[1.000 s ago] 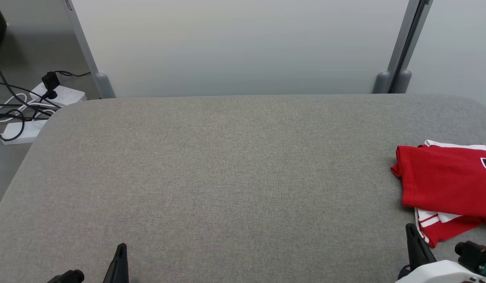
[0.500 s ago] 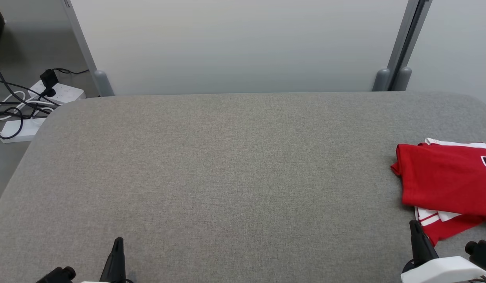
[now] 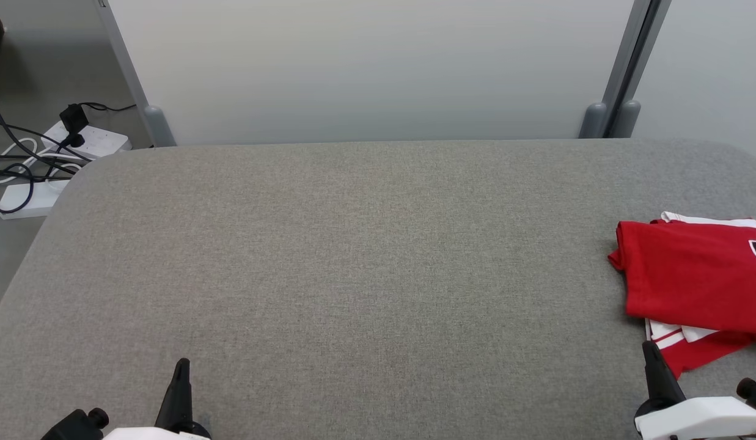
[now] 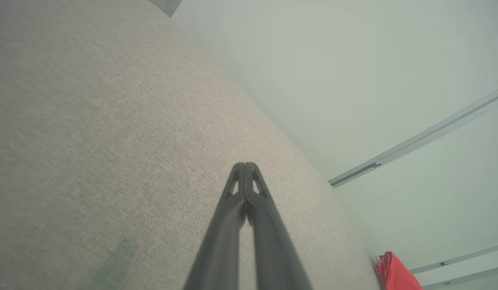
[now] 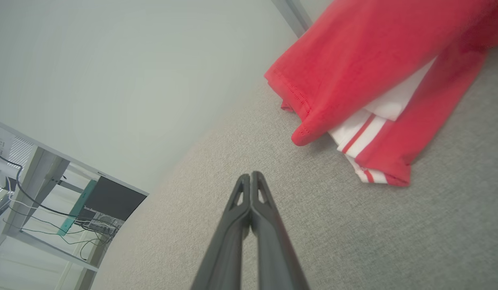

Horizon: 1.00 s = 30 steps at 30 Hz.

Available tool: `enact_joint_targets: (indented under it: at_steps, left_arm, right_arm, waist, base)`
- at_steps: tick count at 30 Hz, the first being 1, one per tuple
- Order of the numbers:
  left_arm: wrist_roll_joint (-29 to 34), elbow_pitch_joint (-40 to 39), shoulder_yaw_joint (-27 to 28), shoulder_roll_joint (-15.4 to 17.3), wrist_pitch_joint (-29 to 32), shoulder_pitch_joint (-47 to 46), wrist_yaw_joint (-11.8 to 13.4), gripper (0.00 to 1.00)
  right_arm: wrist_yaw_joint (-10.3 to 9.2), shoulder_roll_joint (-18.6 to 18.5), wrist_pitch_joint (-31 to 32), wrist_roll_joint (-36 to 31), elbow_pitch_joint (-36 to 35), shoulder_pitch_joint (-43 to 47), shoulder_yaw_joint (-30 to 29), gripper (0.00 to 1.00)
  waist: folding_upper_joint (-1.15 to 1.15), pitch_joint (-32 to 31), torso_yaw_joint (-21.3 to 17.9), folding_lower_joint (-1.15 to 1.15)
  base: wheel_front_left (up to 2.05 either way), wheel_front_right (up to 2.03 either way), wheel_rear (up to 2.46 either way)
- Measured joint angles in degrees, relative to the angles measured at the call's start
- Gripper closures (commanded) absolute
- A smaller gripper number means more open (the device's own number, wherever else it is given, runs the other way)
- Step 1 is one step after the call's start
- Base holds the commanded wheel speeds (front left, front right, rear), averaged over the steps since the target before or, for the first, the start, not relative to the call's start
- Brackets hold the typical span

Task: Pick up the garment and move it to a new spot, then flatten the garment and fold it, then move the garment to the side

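The left claw (image 4: pixel 245 166) hangs over the grey fabric desk (image 4: pixel 91 141), its two dark fingers pressed together at the tips. Well apart to the right, a red garment (image 4: pixel 395 274) lies on the desk, a pale wall (image 4: pixel 333 60) behind it.

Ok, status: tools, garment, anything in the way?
Left tool shut, empty, over the table. Right tool shut, empty, just short of the garment. It lies folded, red and white, at table's right side. Nothing blocking.

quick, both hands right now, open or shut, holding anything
left hand: closed, holding nothing.
right hand: closed, holding nothing; the red jersey lies just ahead of it, not touched.
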Motion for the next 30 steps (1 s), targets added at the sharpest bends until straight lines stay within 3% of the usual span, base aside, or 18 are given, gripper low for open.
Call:
enact_joint_targets:
  at_steps: [30]
  left_arm:
    - [-19.8, -1.1, 0.9, 0.1, 5.0, -2.4, -0.9, 1.0]
  right_arm:
    - [-0.01, 0.1, 5.0, 20.9, -3.2, -0.9, -2.0, 1.0]
  waist:
    - [0.0, 1.0, -0.2, 0.0]
  base:
    - [0.0, 0.0, 0.0]
